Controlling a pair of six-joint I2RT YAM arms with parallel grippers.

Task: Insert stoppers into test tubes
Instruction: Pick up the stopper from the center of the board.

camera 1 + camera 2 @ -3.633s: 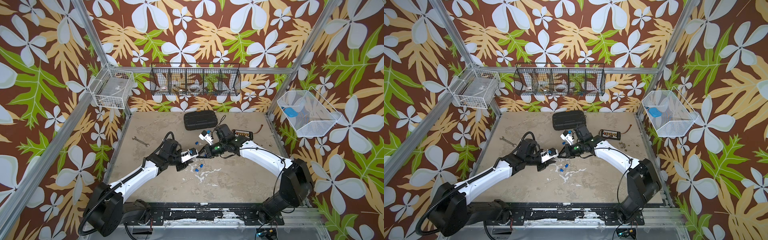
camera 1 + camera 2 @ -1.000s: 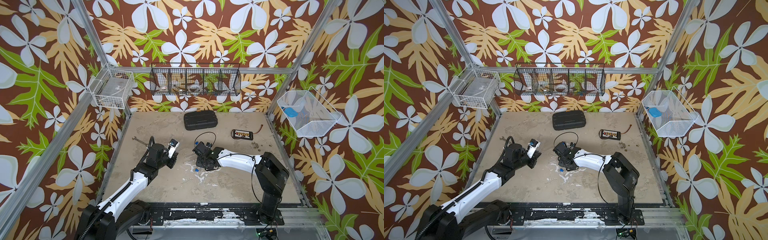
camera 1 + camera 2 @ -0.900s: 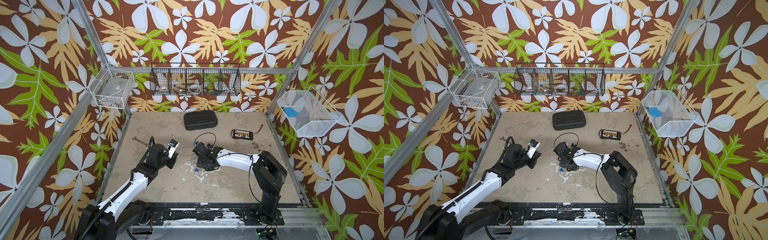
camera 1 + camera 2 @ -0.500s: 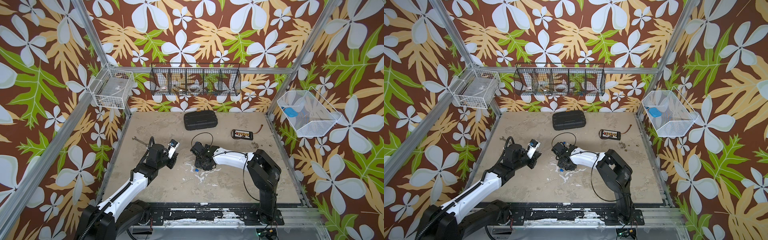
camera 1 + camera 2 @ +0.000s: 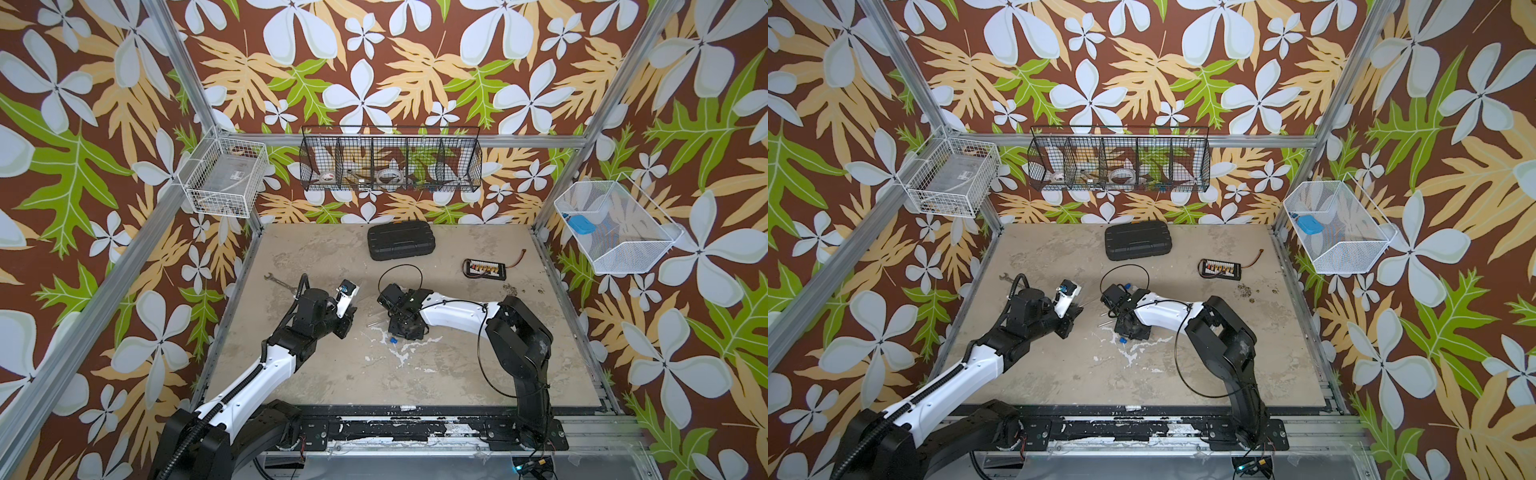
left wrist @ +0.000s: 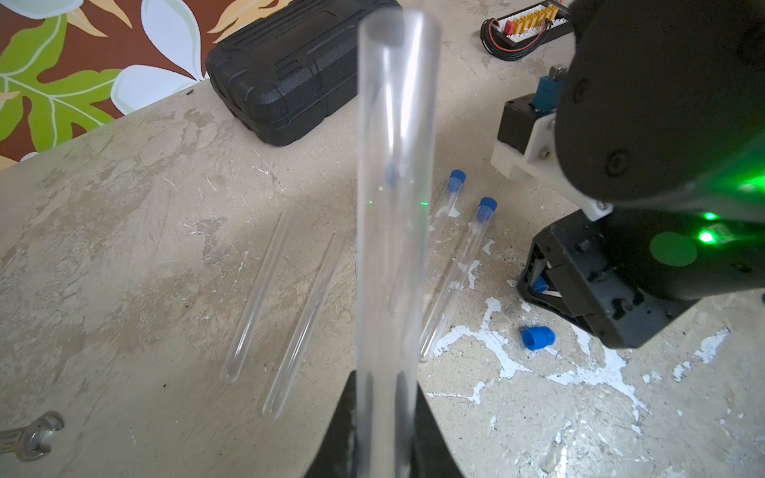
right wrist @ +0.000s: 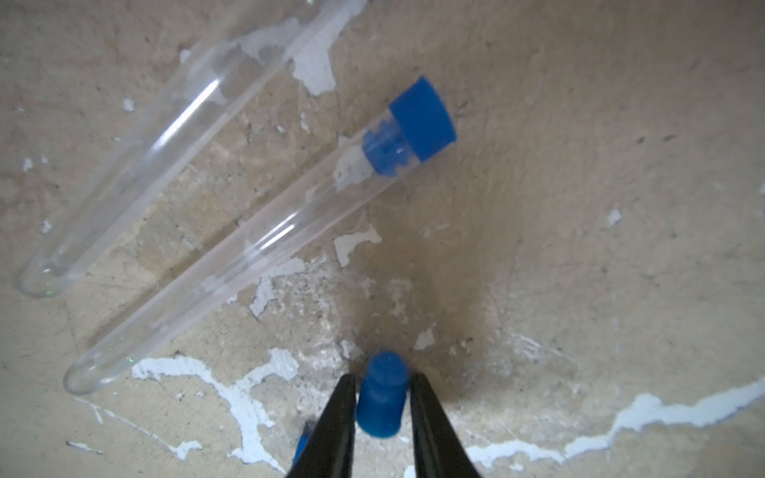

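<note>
- Scuffed beige bench (image 5: 457,374) inside leaf-patterned walls.
- Left hand (image 6: 383,380) is pressed tight on one clear test tube (image 6: 393,165), raised off the bench.
- Right hand (image 7: 383,385) is closing on a blue stopper (image 7: 381,397) down at the bench.
- Two stoppered tubes (image 6: 457,281) and two open tubes (image 6: 257,298) lie side by side between the arms; another loose stopper (image 6: 537,337) lies nearby.
- Black case (image 5: 401,242) sits behind.

test tube (image 6: 393,248): we read no print or graduations.
stopper (image 7: 381,397): plain blue, we read no marking.
black case (image 6: 289,70): we make out no brand.
connector board (image 6: 530,25): no lettering legible to us.
box (image 5: 224,172) in white wire basket (image 5: 216,206): small label, too small to read.
</note>
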